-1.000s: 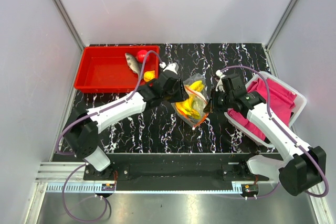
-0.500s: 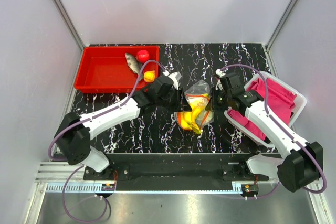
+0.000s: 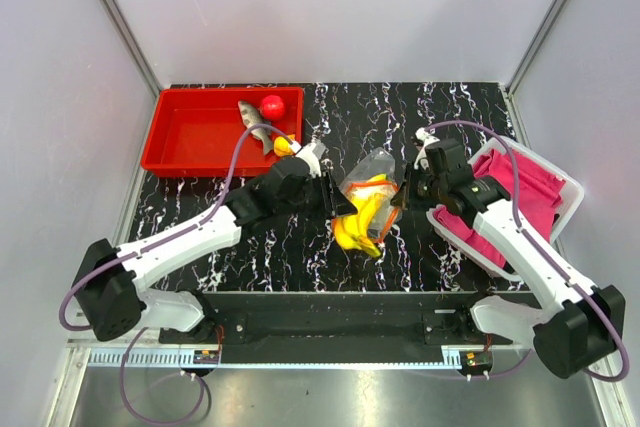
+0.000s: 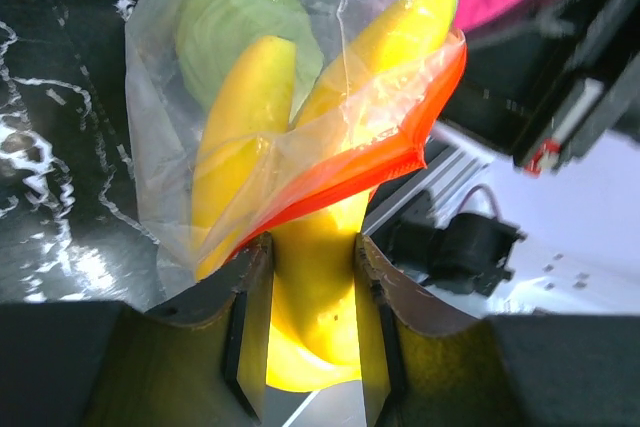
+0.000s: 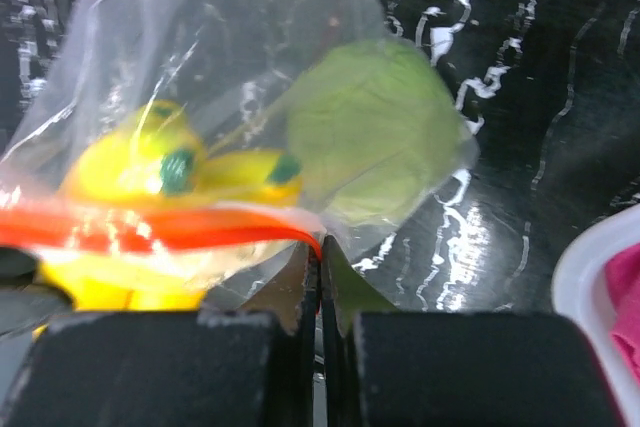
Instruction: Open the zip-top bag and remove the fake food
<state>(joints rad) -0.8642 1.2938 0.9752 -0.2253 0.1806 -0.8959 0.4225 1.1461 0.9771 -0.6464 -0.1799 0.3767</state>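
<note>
At the middle of the black marbled worktop (image 3: 300, 247), the zip-top bag (image 3: 374, 169) was held between two arms, its orange-red strip (image 5: 150, 232) pinched in the clenched right pincer (image 5: 320, 265). The left pincer (image 4: 311, 282) gripped the yellow banana bunch (image 4: 312, 327) poking from the bag's mouth. A green piece (image 5: 370, 132) sat inside.

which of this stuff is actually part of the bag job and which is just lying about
Part of the job:
- zip-top bag
- banana bunch, sticking out of its mouth
- green piece inside it

Just lying about:
- fish, red fruit and small yellow fruit, lying in the red tray
- white bin
- pink cloth in it
</note>
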